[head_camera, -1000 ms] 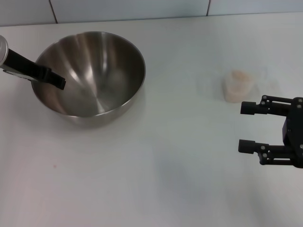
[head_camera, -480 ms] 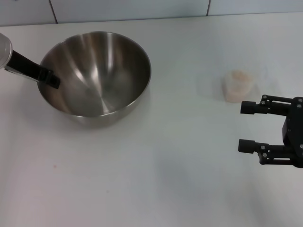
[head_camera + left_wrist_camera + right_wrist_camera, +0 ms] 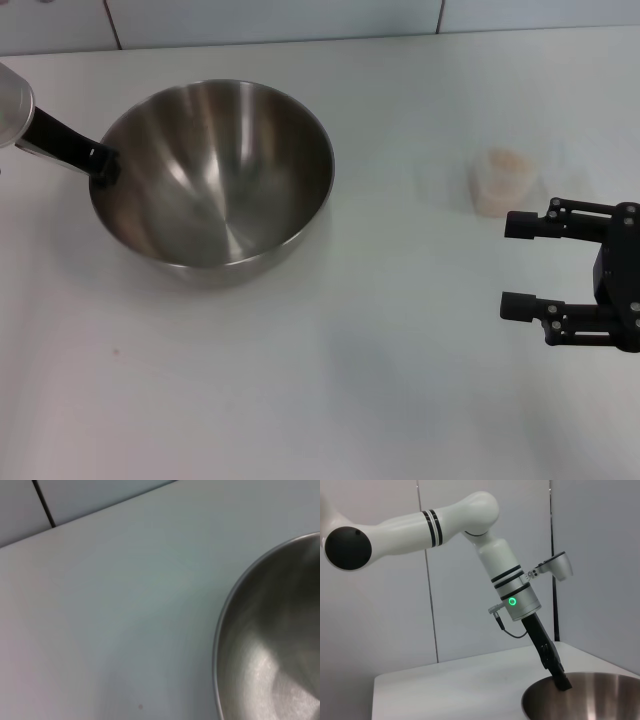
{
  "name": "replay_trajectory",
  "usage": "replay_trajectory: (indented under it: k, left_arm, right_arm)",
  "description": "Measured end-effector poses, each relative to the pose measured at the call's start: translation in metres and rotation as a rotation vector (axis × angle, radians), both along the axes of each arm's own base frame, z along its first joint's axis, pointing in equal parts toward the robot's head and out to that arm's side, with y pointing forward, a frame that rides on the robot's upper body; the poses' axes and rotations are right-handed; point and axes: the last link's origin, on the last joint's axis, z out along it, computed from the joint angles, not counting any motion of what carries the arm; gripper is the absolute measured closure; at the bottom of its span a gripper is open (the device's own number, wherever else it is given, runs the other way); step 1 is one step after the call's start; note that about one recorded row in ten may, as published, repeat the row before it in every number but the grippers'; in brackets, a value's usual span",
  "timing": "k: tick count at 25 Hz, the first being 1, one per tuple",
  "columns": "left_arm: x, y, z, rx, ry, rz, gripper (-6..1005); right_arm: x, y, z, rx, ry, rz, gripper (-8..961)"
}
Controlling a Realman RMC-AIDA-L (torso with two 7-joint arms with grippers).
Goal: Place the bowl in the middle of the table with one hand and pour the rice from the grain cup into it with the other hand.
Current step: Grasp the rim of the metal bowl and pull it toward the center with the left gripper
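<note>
The left gripper [image 3: 103, 165] sits at the left edge of the head view, still closing on the near-left rim of the bowl [image 3: 215, 180], its black fingers [image 3: 551, 661] reaching down at a slant from the white arm [image 3: 450, 522], one tip inside the wall. The bowl is tipped slightly, its open mouth facing up and toward the camera, and it stands on the worktop [image 3: 330, 380] in the upper left of the head view, left of the frame's centre. The left wrist view shows only the curved steel rim and the bare white surface beside it. The bowl's brushed interior shows no contents. In the lower right of the head view the right gripper [image 3: 522, 265] hovers above the worktop, released, its two black fingers spread apart and pointing toward the left of the frame with nothing between them. Just above it in the frame, apart from the upper finger, the grain cup [image 3: 502, 181] stands upright on the worktop, well apart from the bowl. The rice [image 3: 506, 158] shows as a pale pinkish mass at the cup's top.
</note>
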Motion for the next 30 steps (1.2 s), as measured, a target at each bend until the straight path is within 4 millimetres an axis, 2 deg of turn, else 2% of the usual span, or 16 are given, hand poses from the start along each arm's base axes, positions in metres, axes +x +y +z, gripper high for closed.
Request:
replay_trajectory:
  k: [2, 10, 21, 30]
  left_arm:
    - [0.000, 0.000, -0.001, -0.002, 0.002, -0.001, 860]
    - [0.000, -0.001, -0.002, -0.012, -0.001, -0.004, 887]
    - [0.009, -0.001, -0.005, -0.038, 0.010, -0.034, 900]
    - [0.039, -0.002, -0.012, -0.123, -0.067, -0.135, 911]
  right_arm:
    - [0.000, 0.000, 0.000, 0.000, 0.000, 0.002, 207]
    - [-0.001, 0.001, 0.000, 0.002, -0.001, 0.003, 208]
    - [-0.001, 0.002, 0.000, 0.000, -0.003, 0.003, 208]
    - [-0.002, 0.003, 0.000, -0.003, -0.004, 0.010, 207]
